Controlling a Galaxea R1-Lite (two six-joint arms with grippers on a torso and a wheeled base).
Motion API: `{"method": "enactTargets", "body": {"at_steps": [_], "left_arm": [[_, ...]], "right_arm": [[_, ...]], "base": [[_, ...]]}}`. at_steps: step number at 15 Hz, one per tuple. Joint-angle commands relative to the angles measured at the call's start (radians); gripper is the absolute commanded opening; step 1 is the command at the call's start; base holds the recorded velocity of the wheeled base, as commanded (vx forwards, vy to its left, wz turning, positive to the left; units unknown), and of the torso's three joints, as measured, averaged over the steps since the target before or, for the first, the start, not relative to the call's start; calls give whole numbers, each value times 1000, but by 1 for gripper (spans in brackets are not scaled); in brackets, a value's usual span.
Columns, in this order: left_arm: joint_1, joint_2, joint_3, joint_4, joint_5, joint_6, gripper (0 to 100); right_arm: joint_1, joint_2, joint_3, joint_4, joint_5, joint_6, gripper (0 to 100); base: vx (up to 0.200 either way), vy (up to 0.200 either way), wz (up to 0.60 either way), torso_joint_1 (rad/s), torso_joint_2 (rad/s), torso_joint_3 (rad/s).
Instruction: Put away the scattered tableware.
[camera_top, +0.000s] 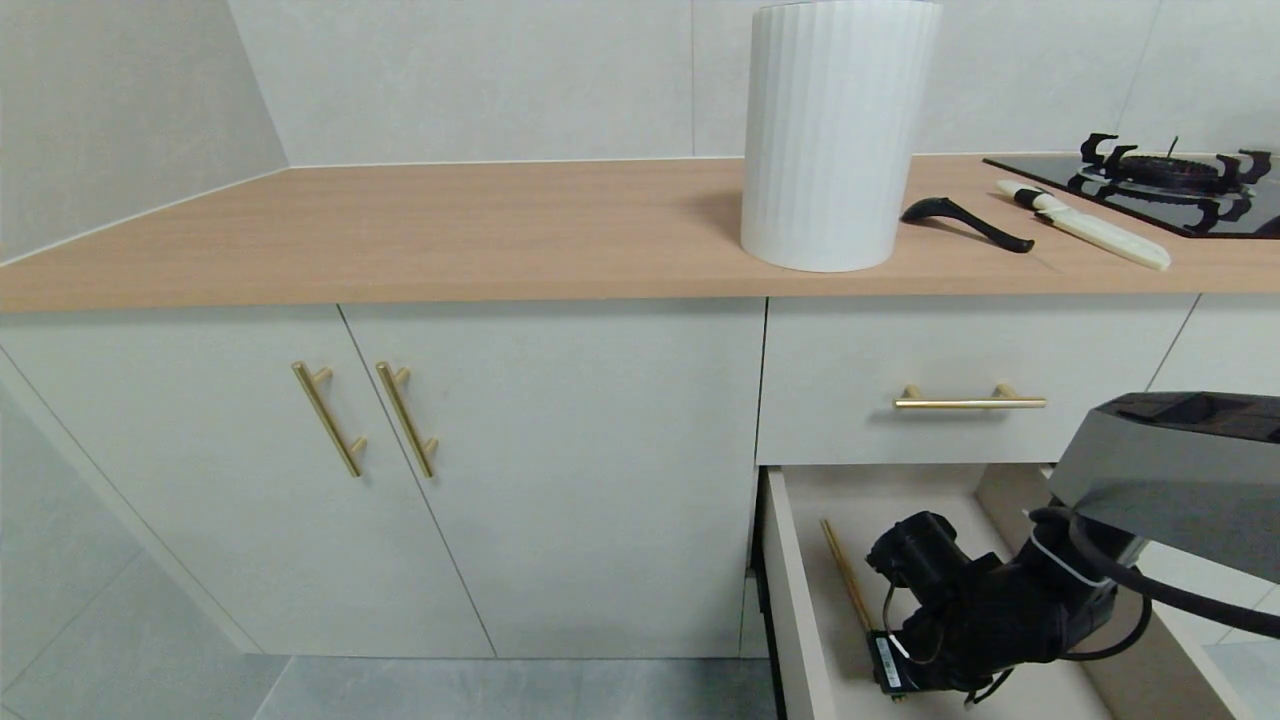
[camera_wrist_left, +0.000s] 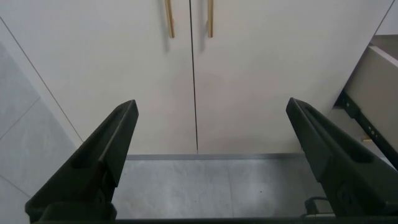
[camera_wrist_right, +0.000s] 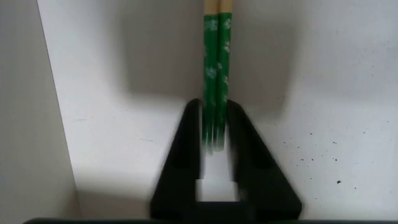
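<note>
A pair of chopsticks (camera_top: 845, 580) with green patterned ends (camera_wrist_right: 217, 74) lies along the floor of the open lower drawer (camera_top: 795, 600), near its left wall. My right gripper (camera_top: 887, 662) is inside the drawer, and its fingers are opening around the chopsticks' green ends (camera_wrist_right: 214, 109). On the countertop, a black spoon (camera_top: 965, 222) and a white-bladed knife (camera_top: 1085, 225) lie to the right of a tall white ribbed container (camera_top: 830, 135). My left gripper (camera_wrist_left: 211, 106) hangs open and holds nothing, low in front of the cabinet doors (camera_wrist_left: 196, 74).
A gas hob (camera_top: 1170, 180) sits at the counter's far right. The upper drawer, with a gold handle (camera_top: 970, 402), is shut above the open one. Two cabinet doors with gold handles (camera_top: 365, 418) stand to the left. Grey floor tiles (camera_wrist_left: 211, 186) lie below.
</note>
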Motion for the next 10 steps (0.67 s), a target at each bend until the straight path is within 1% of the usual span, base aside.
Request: {"method": "enactTargets", "body": {"at_steps": [1, 4, 5, 6, 7, 8, 9, 10], "left_arm": [[0, 0, 0, 0, 0, 0, 100], [0, 0, 0, 0, 0, 0, 100], [0, 0, 0, 0, 0, 0, 100], [0, 0, 0, 0, 0, 0, 100], [0, 0, 0, 0, 0, 0, 100], [0, 0, 0, 0, 0, 0, 100], [0, 0, 0, 0, 0, 0, 100], [0, 0, 0, 0, 0, 0, 100]], "right_arm": [[0, -3, 0, -1, 0, 0, 100], [0, -17, 1, -1, -3, 0, 100], [0, -51, 3, 1, -23, 2, 100], [-1, -120, 7, 6, -52, 2, 100], [-7, -233, 17, 15, -58, -1, 100], [-9, -374, 29, 55, -61, -3, 100], [-10, -410, 27, 73, -63, -4, 100], [-26, -545, 17, 145, -64, -11, 100]], "base": [[0, 0, 0, 0, 0, 0], [0, 0, 0, 0, 0, 0], [0, 0, 0, 0, 0, 0], [0, 0, 0, 0, 0, 0], [0, 0, 0, 0, 0, 0], [0, 0, 0, 0, 0, 0], [0, 0, 0, 0, 0, 0], [0, 0, 0, 0, 0, 0]]}}
